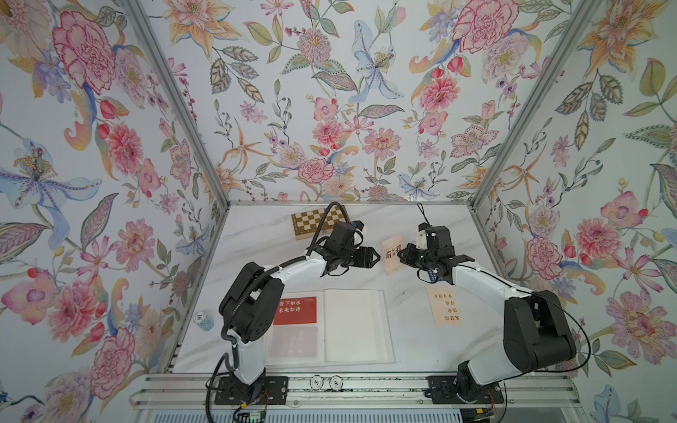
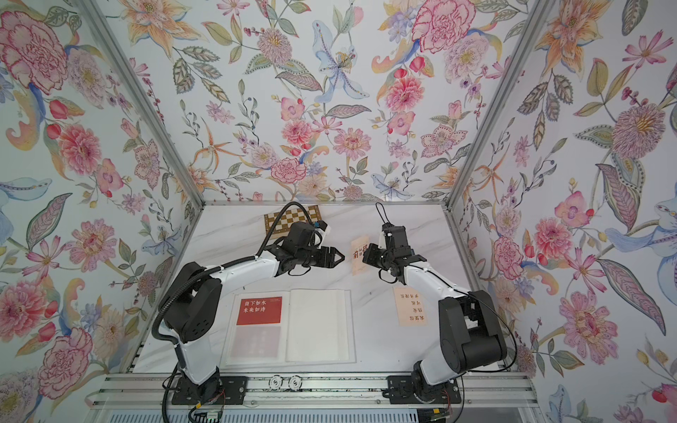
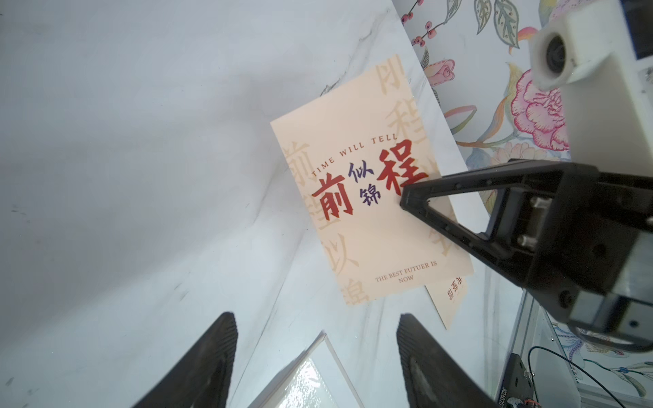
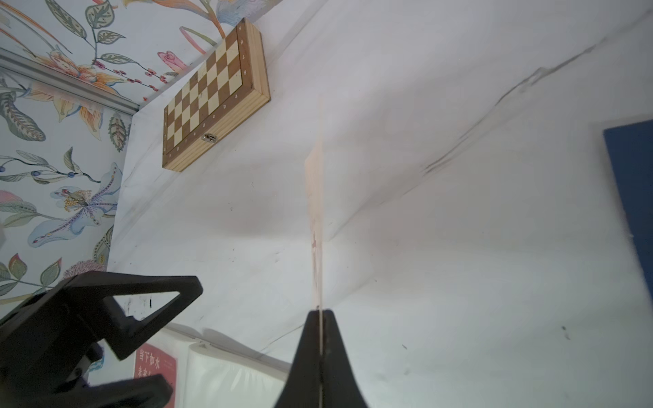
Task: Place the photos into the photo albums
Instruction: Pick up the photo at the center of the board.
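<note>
The photo album [image 1: 357, 326] lies open at the near middle of the table. Its left edge is hidden behind the left arm. A red photo [image 1: 295, 310] fills the far sleeve of its left page, and the near sleeve shows only a faint pinkish blur. At the far edge, that arm's cable crosses part of the chessboard box [image 1: 311, 223]. In the right wrist view the frame cuts off a navy photo [image 4: 630, 197].

The right gripper [image 1: 402, 257] is pinched tight on a cream photo [image 1: 390, 254], raised at the far middle with its printed face toward the left gripper [image 1: 375, 255]. That gripper's fingers are spread wide and hold nothing. A second cream photo [image 1: 444, 305] lies flat at the right. A small round blue-and-white thing [image 1: 202, 319] by the left wall is too small to identify.

Floral wallpaper [image 1: 329, 91] covers three walls around the white, grey-veined table [image 1: 256, 249].
</note>
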